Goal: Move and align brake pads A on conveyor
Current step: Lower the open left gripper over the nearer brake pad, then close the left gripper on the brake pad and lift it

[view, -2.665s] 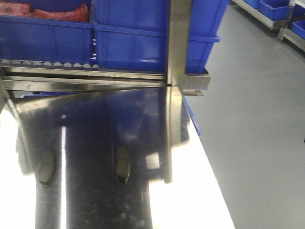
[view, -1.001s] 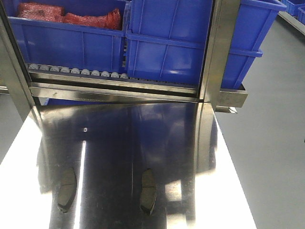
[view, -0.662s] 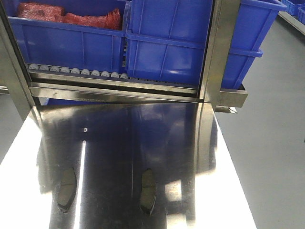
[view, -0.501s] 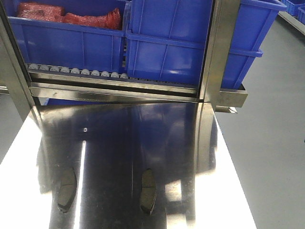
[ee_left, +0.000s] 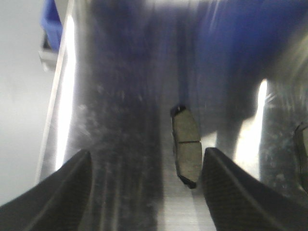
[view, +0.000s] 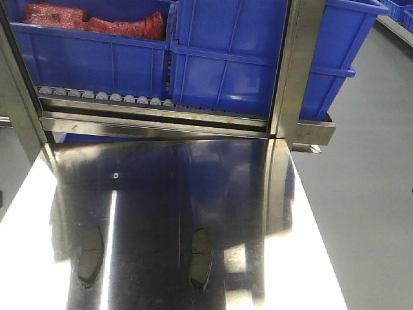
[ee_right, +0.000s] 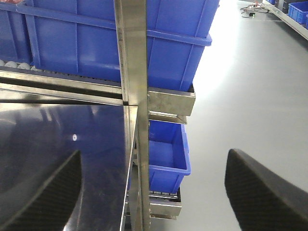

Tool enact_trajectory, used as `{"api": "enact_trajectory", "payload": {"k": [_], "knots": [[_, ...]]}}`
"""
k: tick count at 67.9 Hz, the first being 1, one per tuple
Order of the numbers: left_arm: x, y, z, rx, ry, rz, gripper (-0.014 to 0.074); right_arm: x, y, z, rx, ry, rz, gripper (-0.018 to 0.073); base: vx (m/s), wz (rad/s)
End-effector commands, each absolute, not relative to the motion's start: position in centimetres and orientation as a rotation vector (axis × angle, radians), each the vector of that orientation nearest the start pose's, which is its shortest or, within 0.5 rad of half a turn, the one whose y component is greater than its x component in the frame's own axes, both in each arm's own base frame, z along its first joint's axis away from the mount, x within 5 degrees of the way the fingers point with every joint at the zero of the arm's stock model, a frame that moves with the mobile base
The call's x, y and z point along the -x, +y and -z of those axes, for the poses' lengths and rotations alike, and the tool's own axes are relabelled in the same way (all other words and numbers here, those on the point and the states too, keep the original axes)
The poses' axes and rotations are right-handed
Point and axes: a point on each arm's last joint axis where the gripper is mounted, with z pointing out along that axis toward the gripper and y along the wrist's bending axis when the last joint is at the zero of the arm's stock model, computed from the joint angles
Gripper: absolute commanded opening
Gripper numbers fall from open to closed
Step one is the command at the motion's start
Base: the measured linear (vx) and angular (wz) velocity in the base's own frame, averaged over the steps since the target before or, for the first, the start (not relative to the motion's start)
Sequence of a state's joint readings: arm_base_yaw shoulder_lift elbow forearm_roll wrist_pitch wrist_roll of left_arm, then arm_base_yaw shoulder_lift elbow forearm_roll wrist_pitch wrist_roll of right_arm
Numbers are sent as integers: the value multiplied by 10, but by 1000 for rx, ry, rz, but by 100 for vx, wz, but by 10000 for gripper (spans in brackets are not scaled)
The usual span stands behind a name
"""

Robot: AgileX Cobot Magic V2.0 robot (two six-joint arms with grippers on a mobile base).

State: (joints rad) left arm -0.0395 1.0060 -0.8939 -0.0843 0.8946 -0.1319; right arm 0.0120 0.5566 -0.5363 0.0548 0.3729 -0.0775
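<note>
Two brake pads A lie flat on the shiny steel tabletop (view: 213,181), one at the left (view: 90,256) and one near the middle (view: 201,258), both lengthwise. In the left wrist view a pad (ee_left: 186,145) with its cross groove lies just ahead of my open left gripper (ee_left: 147,192), close to the right finger (ee_left: 240,197); nothing is between the fingers. The edge of another pad (ee_left: 302,150) shows at the far right. My right gripper (ee_right: 151,192) is open and empty, over the table's right edge. A roller conveyor is in view behind the table.
Blue bins (view: 226,71) stand on a row of small grey rollers (view: 103,97) behind the table, one holding red bagged parts (view: 90,22). A steel post (view: 293,71) rises at the back right. Grey floor (view: 368,213) lies beyond the right edge, with a lower blue bin (ee_right: 166,159).
Between 2.7 s and 1 s ago the front view shifted, so the pads and post moved right in frame. Since then a dark part of my left arm has come into view at the left edge.
</note>
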Motion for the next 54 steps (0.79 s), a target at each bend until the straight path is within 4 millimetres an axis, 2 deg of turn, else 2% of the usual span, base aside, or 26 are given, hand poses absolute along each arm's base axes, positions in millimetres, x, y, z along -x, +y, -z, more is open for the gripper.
{"api": "enact_trajectory", "payload": {"k": [1, 11, 18, 34, 44, 54], "knots": [[-214, -23, -332, 158, 2518, 234, 460, -118, 3, -330, 51, 1787, 2, 592, 0, 0], [-248, -45, -317, 147, 2681, 227, 460, -118, 3, -330, 51, 1788, 2, 592, 0, 0], [-265, -65, -305, 123, 2755, 231, 460, -118, 3, -330, 51, 1787, 2, 592, 0, 0], [-289, -102, -270, 79, 2877, 229, 460, -118, 3, -330, 51, 1787, 2, 592, 0, 0], [-299, -109, -245, 135, 2953, 204, 460, -118, 3, -330, 51, 1787, 2, 592, 0, 0], [-304, -111, -232, 171, 2987, 189, 460, -118, 3, -330, 51, 1787, 2, 592, 0, 0]]}}
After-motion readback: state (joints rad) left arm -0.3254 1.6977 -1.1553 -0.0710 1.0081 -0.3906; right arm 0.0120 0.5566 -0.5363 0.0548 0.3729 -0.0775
